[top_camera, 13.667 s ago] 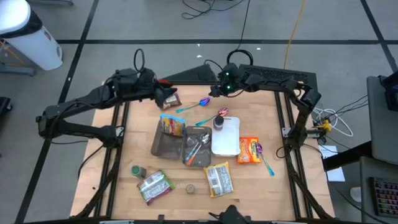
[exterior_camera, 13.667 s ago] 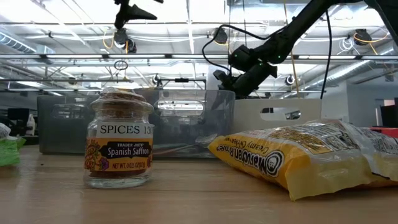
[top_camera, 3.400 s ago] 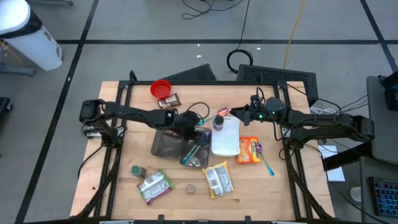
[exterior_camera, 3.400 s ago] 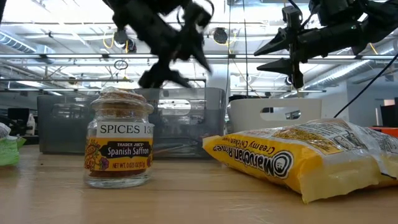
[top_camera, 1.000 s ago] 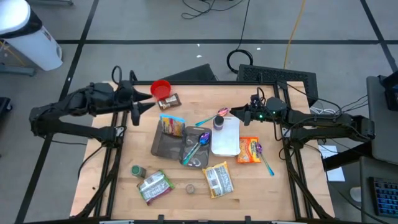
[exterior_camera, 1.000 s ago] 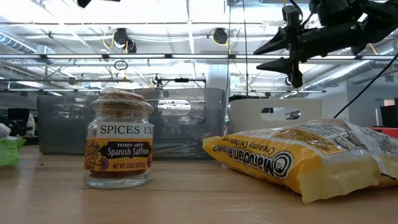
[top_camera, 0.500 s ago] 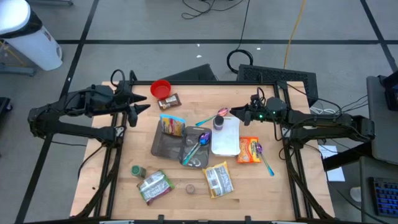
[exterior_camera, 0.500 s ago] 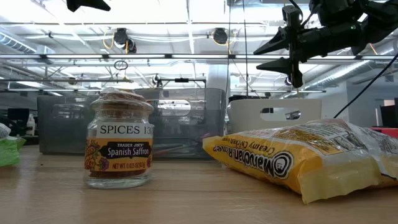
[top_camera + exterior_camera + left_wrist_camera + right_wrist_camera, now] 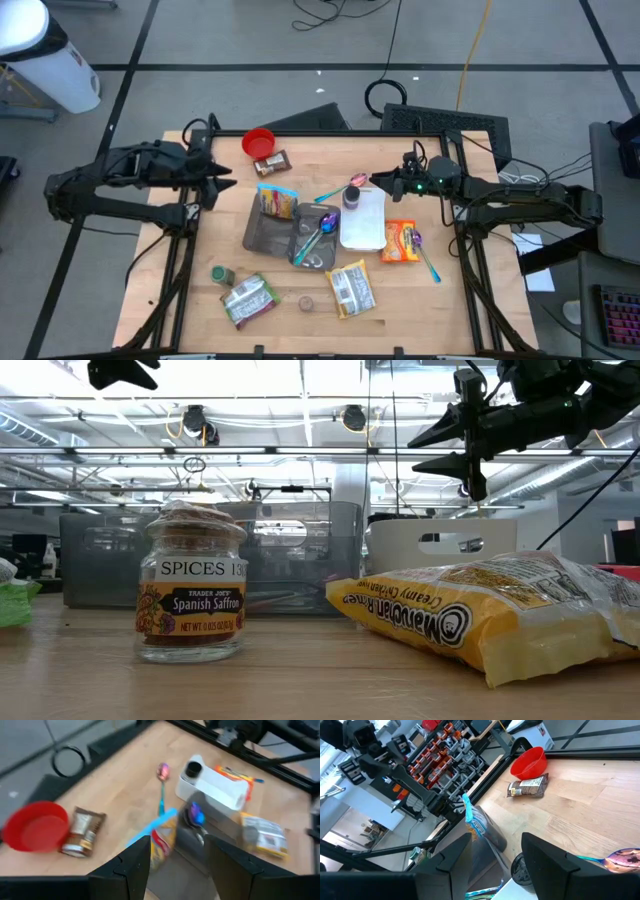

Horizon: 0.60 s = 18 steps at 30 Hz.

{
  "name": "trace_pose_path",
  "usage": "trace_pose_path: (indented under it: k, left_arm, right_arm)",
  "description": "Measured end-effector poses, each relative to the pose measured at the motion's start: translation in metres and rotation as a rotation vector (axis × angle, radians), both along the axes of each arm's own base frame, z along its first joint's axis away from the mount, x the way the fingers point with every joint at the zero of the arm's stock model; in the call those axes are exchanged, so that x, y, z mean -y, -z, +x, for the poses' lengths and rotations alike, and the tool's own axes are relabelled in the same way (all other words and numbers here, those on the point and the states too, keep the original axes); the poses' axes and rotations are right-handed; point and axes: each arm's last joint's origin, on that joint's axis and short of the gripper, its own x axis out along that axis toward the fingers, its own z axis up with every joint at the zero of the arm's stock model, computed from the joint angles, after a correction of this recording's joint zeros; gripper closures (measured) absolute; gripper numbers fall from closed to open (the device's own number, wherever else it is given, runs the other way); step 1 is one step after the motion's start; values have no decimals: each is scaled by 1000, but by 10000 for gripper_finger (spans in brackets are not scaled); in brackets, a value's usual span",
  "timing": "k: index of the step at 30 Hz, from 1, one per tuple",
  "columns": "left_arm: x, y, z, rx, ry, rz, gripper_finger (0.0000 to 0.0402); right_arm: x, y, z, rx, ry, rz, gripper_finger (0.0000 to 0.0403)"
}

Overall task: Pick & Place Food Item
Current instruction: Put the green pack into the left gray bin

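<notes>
A yellow-and-red snack bag with a blue top edge (image 9: 277, 200) stands with its lower end in the far left end of a grey tray (image 9: 262, 238); it also shows in the left wrist view (image 9: 162, 840) and the right wrist view (image 9: 476, 826). My left gripper (image 9: 218, 174) hangs open above the table's far left part, to the left of the bag, tipped downward, with nothing between its fingers (image 9: 177, 865). My right gripper (image 9: 375, 183) waits open and level above the far right part, by a white container (image 9: 362, 220), and holds nothing (image 9: 495, 855).
A red bowl (image 9: 259, 142) and a brown packet (image 9: 272, 162) lie at the far edge. Spoons lie in the tray and beside it. An orange packet (image 9: 400, 241), a yellow bag (image 9: 352, 288), a green packet (image 9: 248, 300) and a saffron jar (image 9: 190, 595) lie nearer.
My left gripper has drawn back a little toward the table's left edge, sunk slightly and tipped its fingers further downward, staying open. The snack bag has kept still, but my right gripper has risen and shifted across the table.
</notes>
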Motion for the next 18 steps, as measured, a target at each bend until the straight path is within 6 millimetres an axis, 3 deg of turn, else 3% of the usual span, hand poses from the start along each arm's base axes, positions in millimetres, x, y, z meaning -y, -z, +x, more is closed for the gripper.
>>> trace_pose_path:
  k: [10, 18]
  left_arm:
    - [4, 0, 1, 19, 58, -133, 210]
    - [8, 4, 13, -14, 154, -198, 210]
  right_arm:
    - [0, 0, 0, 0, 0, 0, 238]
    - [0, 1, 0, -22, -10, -49, 238]
